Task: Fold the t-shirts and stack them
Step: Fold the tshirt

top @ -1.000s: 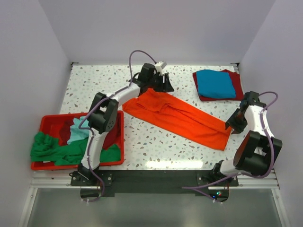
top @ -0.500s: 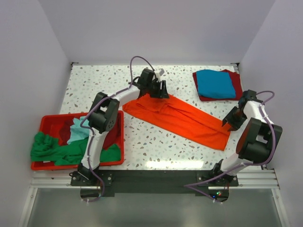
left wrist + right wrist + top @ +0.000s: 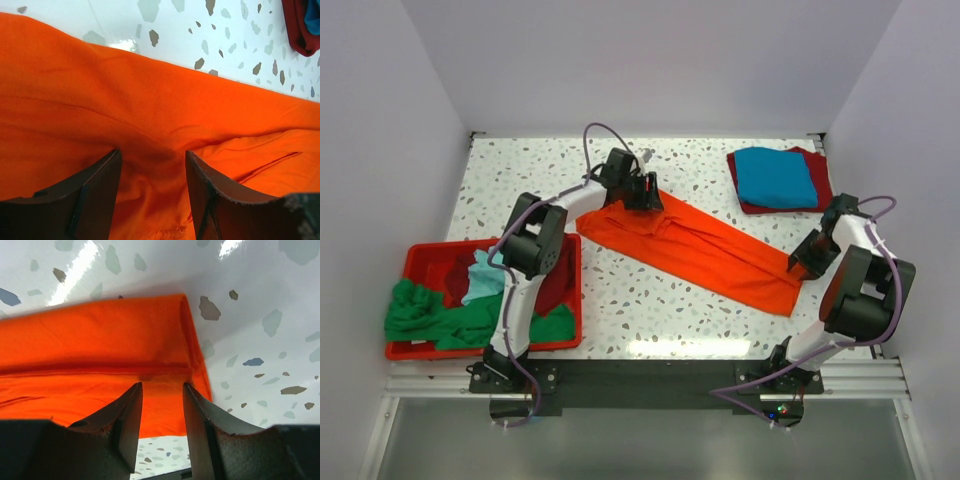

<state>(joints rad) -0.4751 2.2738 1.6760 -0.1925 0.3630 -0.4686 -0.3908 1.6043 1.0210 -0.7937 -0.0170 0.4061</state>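
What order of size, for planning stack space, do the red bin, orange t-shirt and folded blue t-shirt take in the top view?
1. red bin: largest.
2. orange t-shirt: spread in a long strip, clearly less area.
3. blue t-shirt: folded, smallest.

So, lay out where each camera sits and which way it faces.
Top external: above and behind, looking down on the table; left arm and right arm show, bases nearest.
Left wrist: on the left arm, looking down at the far-left end of the orange t-shirt; its jaws straddle cloth.
Right wrist: low, facing the orange t-shirt at its near-right end; its jaws show.
Shared: both wrist views show that shirt.
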